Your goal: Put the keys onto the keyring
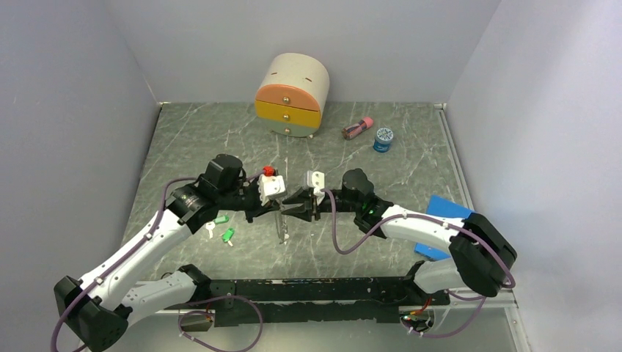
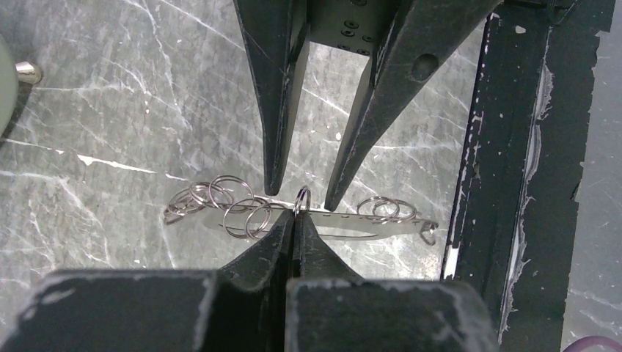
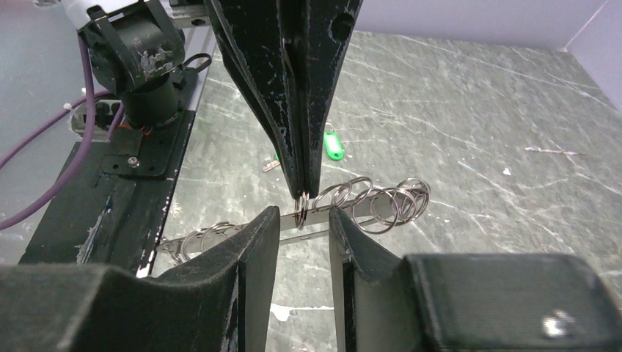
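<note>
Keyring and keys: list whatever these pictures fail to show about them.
- Top view: the keyring and keys are too small for detail; the rings cannot be counted.
- Left wrist view: the keys are out of frame; the left gripper hides the keyring's middle.
- Right wrist view: only one key's green head shows clearly, the left gripper blocking the rest; the right gripper covers part of the keyring.

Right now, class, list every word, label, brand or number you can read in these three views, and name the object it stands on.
No text reads legibly in any view.
The blue jar has a patterned lid, too small to read.
The pink tube shows no readable label.
The green key tag is blurred; nothing reads.
The drawer box is plain.
</note>
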`<state>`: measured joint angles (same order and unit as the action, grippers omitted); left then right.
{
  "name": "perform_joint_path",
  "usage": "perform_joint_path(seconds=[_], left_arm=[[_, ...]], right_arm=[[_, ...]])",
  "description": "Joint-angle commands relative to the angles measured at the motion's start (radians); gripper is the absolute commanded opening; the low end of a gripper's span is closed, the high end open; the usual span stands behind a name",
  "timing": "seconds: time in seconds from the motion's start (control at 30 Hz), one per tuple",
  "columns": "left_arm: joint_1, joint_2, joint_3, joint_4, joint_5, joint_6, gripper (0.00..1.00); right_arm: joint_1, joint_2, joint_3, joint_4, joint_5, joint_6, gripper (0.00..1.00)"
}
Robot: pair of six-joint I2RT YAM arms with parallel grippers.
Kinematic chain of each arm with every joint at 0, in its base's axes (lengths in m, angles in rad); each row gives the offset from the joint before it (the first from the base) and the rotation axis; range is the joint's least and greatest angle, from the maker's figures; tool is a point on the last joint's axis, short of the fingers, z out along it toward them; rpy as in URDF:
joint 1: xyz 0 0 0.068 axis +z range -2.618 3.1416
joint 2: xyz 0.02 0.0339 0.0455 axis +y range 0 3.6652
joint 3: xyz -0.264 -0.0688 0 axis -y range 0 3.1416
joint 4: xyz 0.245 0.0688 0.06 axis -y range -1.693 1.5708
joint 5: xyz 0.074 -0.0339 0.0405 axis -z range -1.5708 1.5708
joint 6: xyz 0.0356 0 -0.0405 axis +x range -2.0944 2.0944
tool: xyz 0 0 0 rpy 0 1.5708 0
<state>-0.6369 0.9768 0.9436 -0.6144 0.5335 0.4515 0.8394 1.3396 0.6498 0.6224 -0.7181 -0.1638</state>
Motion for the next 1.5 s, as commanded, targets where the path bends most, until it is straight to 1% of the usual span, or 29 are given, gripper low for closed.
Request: perform_joint_path(seconds=[0.0, 0.03, 0.07, 0.1, 0.17, 0.2, 0.27, 0.3, 0.37, 0.5, 0.53, 0.6, 0.73, 0.9, 1.03, 1.17, 1.47], left_arm=[[-0.005, -0.007, -0.011, 0.062, 0.04, 0.005, 0.03], [-0.005, -0.005, -0.012, 0.067, 0.048, 0.003, 0.03], [-0.006, -0.006, -0.014, 0.071, 0.05, 0.001, 0.03], [-0.005, -0.005, -0.017, 0.075, 0.051, -0.001, 0.03], [-0.006, -0.007, -0.021, 0.081, 0.051, -0.004, 0.03], [-0.006, -0.01, -0.023, 0.083, 0.048, -0.006, 0.03], [-0.005, -0.019, -0.03, 0.094, 0.048, -0.016, 0.04], [-0.005, -0.027, -0.037, 0.104, 0.05, -0.027, 0.08], [-0.006, -0.049, -0.053, 0.136, 0.068, -0.058, 0.23], [-0.005, -0.115, -0.119, 0.274, 0.105, -0.158, 0.42], [-0.004, -0.133, -0.147, 0.319, 0.115, -0.187, 0.46], [0.0, -0.162, -0.201, 0.416, 0.141, -0.247, 0.49], [0.018, -0.186, -0.286, 0.593, 0.21, -0.344, 0.48], [0.054, -0.189, -0.412, 0.9, 0.326, -0.493, 0.47], [0.077, -0.185, -0.468, 1.054, 0.404, -0.533, 0.44], [0.083, -0.188, -0.502, 1.149, 0.438, -0.551, 0.41], [0.085, -0.151, -0.497, 1.181, 0.443, -0.545, 0.32]], right_arm=[[0.008, 0.002, 0.039, 0.054, -0.001, -0.013, 0.34], [0.009, 0.003, 0.039, 0.054, -0.003, -0.013, 0.33], [0.009, 0.005, 0.041, 0.053, -0.007, -0.013, 0.29], [0.008, 0.007, 0.043, 0.051, -0.01, -0.015, 0.23], [0.009, 0.01, 0.046, 0.041, -0.013, -0.017, 0.04], [0.008, 0.012, 0.046, 0.034, -0.013, -0.02, 0.0], [0.009, 0.01, 0.04, 0.031, -0.008, -0.023, 0.0], [0.009, 0.005, 0.031, 0.035, -0.004, -0.023, 0.0], [0.008, -0.015, 0.001, 0.062, 0.007, -0.018, 0.0], [0.004, -0.058, -0.038, 0.095, 0.008, -0.017, 0.0], [0.004, -0.071, -0.042, 0.087, 0.009, -0.019, 0.0], [0.002, -0.101, -0.051, 0.061, 0.007, -0.021, 0.0], [-0.009, -0.173, -0.105, 0.077, 0.001, -0.016, 0.0], [-0.035, -0.236, -0.151, 0.103, -0.047, -0.014, 0.0], [-0.077, -0.258, -0.177, 0.17, -0.102, 0.047, 0.0], [-0.088, -0.277, -0.175, 0.19, -0.139, 0.063, 0.0], [-0.088, -0.239, -0.163, 0.29, -0.199, 0.135, 0.0]])
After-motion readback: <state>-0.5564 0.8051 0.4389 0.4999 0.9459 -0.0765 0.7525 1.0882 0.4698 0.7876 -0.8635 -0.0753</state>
